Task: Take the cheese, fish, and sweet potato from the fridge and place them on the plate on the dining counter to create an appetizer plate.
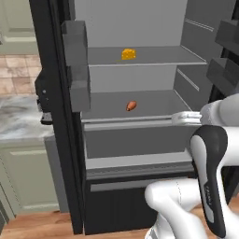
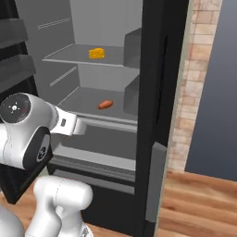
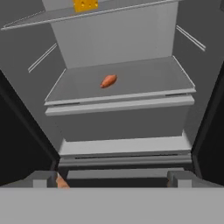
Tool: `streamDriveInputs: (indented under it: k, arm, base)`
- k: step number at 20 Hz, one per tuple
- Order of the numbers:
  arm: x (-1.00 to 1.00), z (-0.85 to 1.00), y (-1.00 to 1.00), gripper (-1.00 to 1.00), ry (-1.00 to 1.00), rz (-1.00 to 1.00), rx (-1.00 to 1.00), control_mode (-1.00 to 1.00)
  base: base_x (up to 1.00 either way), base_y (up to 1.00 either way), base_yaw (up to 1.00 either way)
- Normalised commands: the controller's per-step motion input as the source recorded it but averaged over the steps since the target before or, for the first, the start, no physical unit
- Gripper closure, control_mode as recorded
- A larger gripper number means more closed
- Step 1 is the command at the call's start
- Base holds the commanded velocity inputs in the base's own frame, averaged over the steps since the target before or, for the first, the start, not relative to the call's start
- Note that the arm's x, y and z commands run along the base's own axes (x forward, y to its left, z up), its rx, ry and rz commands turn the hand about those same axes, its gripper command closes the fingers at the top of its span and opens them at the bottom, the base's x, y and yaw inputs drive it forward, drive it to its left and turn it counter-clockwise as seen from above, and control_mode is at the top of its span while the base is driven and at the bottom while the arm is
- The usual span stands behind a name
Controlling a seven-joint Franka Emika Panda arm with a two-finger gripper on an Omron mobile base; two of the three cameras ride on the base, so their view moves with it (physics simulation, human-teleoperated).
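Observation:
The fridge (image 1: pixel 140 79) stands open in front of me, its grey shelves bare but for two foods. On the upper shelf sits the cheese (image 1: pixel 129 54) (image 2: pixel 96 53) (image 3: pixel 85 5), a yellow wedge. One shelf down, near the middle, lies the sweet potato (image 1: pixel 131 106) (image 2: pixel 105 104) (image 3: pixel 108 81), an orange-brown oval. My gripper (image 3: pixel 111 181) (image 1: pixel 179 118) (image 2: pixel 78 127) hovers open and empty outside the fridge, level with that lower shelf's front edge. A small orange bit (image 3: pixel 61 182) shows by the left fingertip; I cannot tell what it is. The fish, plate and dining counter are out of view.
Grey door bins (image 1: pixel 77 65) jut from the black left door, and more bins (image 1: pixel 224 70) hang on the right door. A closed drawer (image 1: pixel 135 140) sits below the lower shelf. A marble wall counter (image 1: pixel 18 116) lies left of the fridge, a brick wall (image 2: pixel 196 83) right.

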Motion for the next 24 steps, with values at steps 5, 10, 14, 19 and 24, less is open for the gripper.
streamDriveInputs:
  k: [5,10,14,19,24]
  arm:
    - [0.00,0.00,0.00,-1.00,0.00,0.00,0.00,1.00]
    - [0.00,0.00,0.00,-1.00,0.00,0.00,0.00,1.00]
    - [0.00,0.00,0.00,-1.00,0.00,0.00,0.00,1.00]
    - [0.16,-0.04,0.00,-1.00,0.02,0.02,0.00,-1.00]
    - [0.58,-0.16,0.02,-1.00,0.01,0.01,0.00,-1.00]
  base:
    - [0.19,0.45,-0.25]
    - [0.20,0.16,-0.10]
    - [0.27,0.00,0.00]
    - [0.16,0.00,0.00]
    - [0.00,0.00,0.00]
